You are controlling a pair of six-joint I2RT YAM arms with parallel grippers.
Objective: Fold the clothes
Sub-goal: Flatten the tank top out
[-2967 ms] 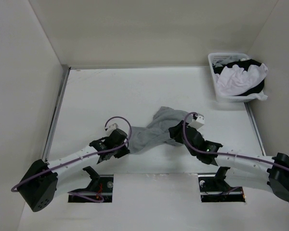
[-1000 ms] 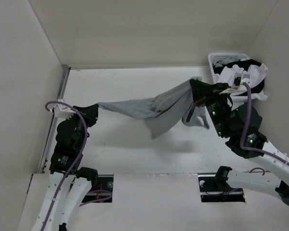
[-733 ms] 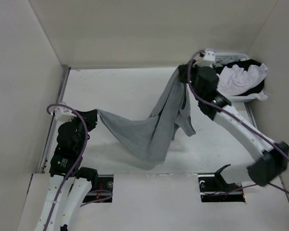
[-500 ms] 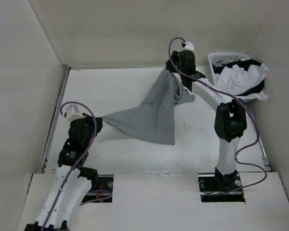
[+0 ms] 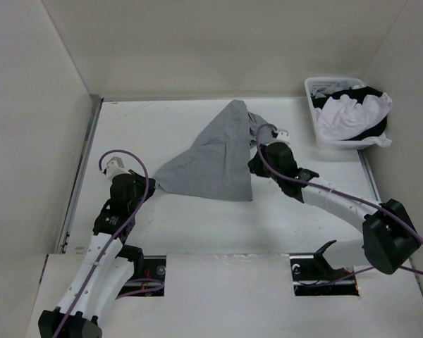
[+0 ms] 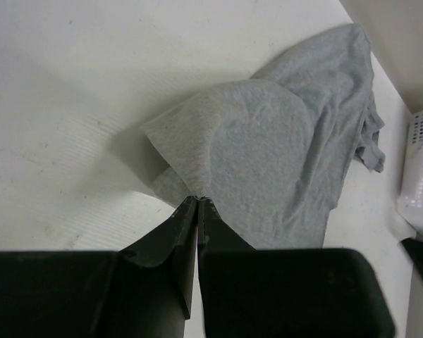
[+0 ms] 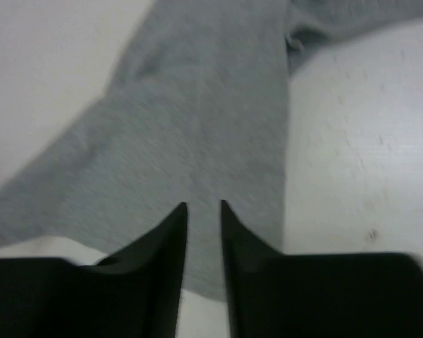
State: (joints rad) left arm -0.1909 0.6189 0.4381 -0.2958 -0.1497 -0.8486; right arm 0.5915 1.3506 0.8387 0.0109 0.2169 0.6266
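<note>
- L gripper point(image 5: 151, 183): near-left part of the table point(image 5: 162, 127), arm reaching in from the near edge. Jaws pressed together, clamped on the left corner of the grey tank top point(image 5: 215, 158). L wrist view: fingertips point(image 6: 190, 211) meet w/ a pinch of fabric between them, and that corner is pulled up into a small peak off the table.
- Tank top: mid-table, spread in a rough triangle. Wide edge faces the near side, narrow end points twd the back wall. Mostly flat, w/ a soft fold running along its length. Strap end is bunched and rumpled at the far right.
- R gripper point(image 5: 254, 166): right of centre, at the top's right edge, low over it. R wrist view (blurry): fingers point(image 7: 170, 239) apart w/ a narrow gap. Grey fabric lies under them, nothing gripped, bare table just to the right.
- Basket point(image 5: 312, 88): white, far-right corner, well apart from the top. Holds a white garment point(image 5: 345, 113) and a black garment point(image 5: 375, 127), both spilling over the rim.
</note>
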